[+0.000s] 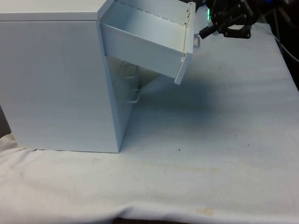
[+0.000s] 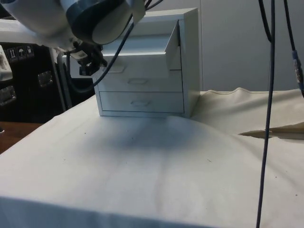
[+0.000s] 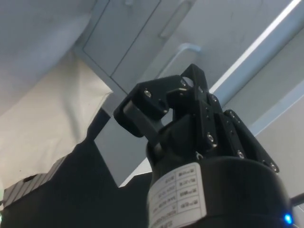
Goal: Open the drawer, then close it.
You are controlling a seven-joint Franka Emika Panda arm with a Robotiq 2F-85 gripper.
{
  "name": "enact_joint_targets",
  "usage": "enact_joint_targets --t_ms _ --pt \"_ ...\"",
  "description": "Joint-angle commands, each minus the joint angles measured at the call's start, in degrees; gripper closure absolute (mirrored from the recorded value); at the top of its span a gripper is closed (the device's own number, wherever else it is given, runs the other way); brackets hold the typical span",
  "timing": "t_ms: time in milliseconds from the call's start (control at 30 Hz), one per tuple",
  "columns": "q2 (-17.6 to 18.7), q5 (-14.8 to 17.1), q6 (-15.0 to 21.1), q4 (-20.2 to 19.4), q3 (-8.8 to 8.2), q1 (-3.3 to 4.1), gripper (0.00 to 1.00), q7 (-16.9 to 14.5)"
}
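— On the white-clothed table (image 1: 216, 153), toward the front view's left, a white chest of drawers (image 1: 54, 81) is seen, with its blank side turned to the front camera.

— And the drawer?

— Its top drawer (image 1: 146, 42) is pulled well out and sags downward at its front panel. A small handle (image 1: 197, 40) is mounted on that panel. Two lower drawers (image 2: 140, 92) are shown flush with the chest in the side view, each with its own handle.

— Where is the gripper placed relative to it?

— The black gripper (image 1: 205, 32) is held just beside the handle of the open drawer, on the front view's right of the front panel, at about the handle's height. In the front view a fingertip is seen close to the handle; whether it is touched cannot be told. In the side view the gripper (image 2: 90, 64) is seen before the drawer's front, near the chest's upper part.

— Are the fingers parted or pressed together?

— In the wrist view the fingers (image 3: 142, 116) are seen drawn together, with nothing caught between them, and the drawer fronts with their handles are seen beyond them
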Motion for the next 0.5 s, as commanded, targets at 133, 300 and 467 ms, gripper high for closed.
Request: enact_joint_targets --t_ms 133,300,467 --pt "-0.46 -1.49 1.15 -0.92 -0.34 -0.17 1.00 -0.40" --pt "-0.34 -2.23 1.15 -1.15 -0.86 -0.57 1.00 -0.63" --pt "-0.23 -2.23 1.15 -1.03 -1.09 -0.97 1.00 -0.92"
